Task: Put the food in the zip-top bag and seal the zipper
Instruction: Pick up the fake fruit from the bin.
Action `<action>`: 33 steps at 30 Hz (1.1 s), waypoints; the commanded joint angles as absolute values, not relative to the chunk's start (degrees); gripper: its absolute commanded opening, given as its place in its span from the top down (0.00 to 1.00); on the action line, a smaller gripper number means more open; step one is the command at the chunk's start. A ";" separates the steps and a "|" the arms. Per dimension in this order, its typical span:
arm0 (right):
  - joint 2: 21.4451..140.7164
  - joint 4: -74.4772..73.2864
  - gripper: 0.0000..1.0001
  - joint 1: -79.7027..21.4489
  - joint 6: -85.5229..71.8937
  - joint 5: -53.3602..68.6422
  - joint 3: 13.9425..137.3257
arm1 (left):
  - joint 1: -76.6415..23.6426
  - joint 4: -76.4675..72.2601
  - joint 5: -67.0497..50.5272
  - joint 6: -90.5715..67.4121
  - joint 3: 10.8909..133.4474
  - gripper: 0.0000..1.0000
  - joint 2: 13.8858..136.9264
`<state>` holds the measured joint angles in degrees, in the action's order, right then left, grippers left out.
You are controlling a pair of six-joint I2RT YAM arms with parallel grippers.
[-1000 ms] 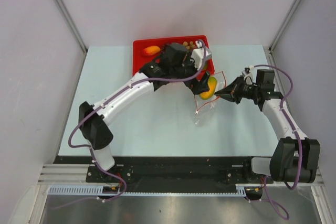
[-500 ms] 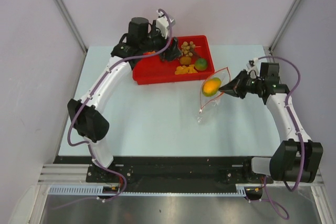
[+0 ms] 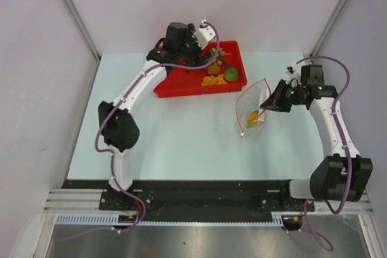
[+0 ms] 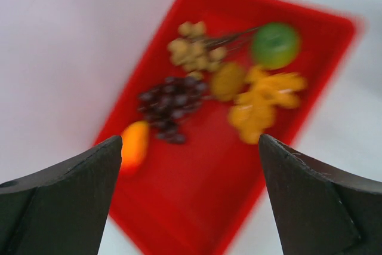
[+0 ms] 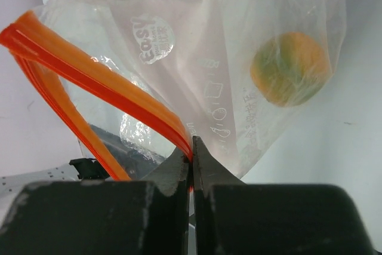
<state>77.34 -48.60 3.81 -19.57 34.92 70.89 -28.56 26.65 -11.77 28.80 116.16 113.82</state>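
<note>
My left gripper (image 3: 195,51) is open and empty above the red tray (image 3: 181,83). In the left wrist view it (image 4: 190,141) hovers over blurred food: a red-orange mango (image 4: 134,144), a dark grape bunch (image 4: 170,106), a tan ball cluster (image 4: 194,49), a green fruit (image 4: 274,45) and orange chunks (image 4: 262,103). My right gripper (image 3: 272,101) is shut on the zipper (image 5: 89,67) of the clear zip-top bag (image 3: 251,104). It holds the mouth open and raised. A yellow-green mango (image 5: 290,68) lies inside the bag near its bottom (image 3: 253,117).
The pale table (image 3: 169,137) has grey walls on the left, back and right. The red tray stands at the back middle, and the bag hangs to its right. My right arm reaches in from the right edge.
My left gripper left the mango in the bag, swung away to the tray and now hovers over it open. My right gripper raised the bag's mouth and the mango slid towards the bottom.
</note>
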 commanded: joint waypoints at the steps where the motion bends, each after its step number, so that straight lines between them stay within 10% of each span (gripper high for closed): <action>1: 77.61 -49.48 0.97 3.43 -17.67 34.28 73.39 | -24.09 23.40 -3.09 46.01 119.27 0.01 121.37; 33: 80.68 -48.16 0.97 3.43 -18.63 37.35 72.69 | -14.42 -6.24 2.46 83.41 130.68 0.00 157.05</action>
